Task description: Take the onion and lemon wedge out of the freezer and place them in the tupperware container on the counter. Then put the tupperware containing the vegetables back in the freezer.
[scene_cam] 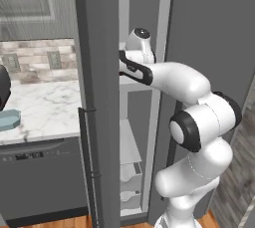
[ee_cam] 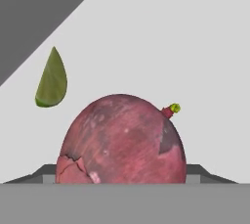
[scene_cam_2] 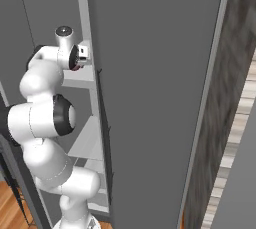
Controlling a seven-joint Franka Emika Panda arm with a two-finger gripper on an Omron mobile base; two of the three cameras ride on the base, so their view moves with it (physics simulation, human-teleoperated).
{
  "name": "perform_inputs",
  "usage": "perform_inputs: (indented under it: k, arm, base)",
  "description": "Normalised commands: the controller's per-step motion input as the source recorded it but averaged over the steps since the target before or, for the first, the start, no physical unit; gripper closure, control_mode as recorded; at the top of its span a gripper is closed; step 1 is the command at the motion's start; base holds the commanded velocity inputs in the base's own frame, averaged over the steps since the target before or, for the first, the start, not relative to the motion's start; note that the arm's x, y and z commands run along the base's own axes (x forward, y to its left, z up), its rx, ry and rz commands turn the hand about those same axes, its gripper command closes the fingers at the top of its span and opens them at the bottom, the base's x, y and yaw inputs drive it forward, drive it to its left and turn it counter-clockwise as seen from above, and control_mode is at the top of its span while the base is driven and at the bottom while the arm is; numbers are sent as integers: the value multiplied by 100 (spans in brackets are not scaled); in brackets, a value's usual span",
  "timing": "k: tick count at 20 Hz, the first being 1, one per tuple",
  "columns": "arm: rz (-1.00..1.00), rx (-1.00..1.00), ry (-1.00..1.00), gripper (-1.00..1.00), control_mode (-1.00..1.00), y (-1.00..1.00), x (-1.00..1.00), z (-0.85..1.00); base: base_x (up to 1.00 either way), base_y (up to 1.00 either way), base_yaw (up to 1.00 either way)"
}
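Observation:
The onion (ee_cam: 122,142), dark red and round, looms close in the hand view on a white freezer shelf. My gripper (ee_cam: 122,171) is open, its fingertips (ee_cam: 48,171) standing at either side of the onion's base, close to its skin. The lemon wedge (ee_cam: 52,80), yellow-green and pointed, lies on the shelf past the onion to the left, apart from it. The freezer (scene_cam: 94,72) stands open, and my hand (scene_cam: 135,47) reaches in over an upper shelf. The pale teal tupperware container (scene_cam: 9,119) sits on the marble counter (scene_cam: 45,107) at the left edge.
The open freezer door's edge and its long dark handle (scene_cam: 87,162) stand between my arm and the counter. White shelves and drawers (scene_cam: 130,147) fill the lower freezer. A dark appliance (scene_cam: 3,90) sits above the container. The closed door beside the freezer stands tall to the arm's right.

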Motion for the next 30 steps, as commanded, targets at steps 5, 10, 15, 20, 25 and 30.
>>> perform_inputs:
  k: [5, 10, 15, 20, 25, 30]
  arm:
    - [0, 0, -3, 100, -100, 0, -11, 0]
    - [0, 0, -17, 100, -100, 0, -79, 19]
    - [0, 0, -13, 100, -100, -6, -100, 47]
    - [0, 5, -4, 100, -100, -30, -100, 61]
    - [0, 10, 0, 100, -100, -42, -100, 63]
    - [0, 5, 0, 100, -100, -27, -100, 44]
  base:
    - [0, 0, 0]
    - [0, 0, 0]
    - [0, 0, 0]
    - [0, 0, 0]
    - [0, 0, 0]
    - [0, 0, 0]
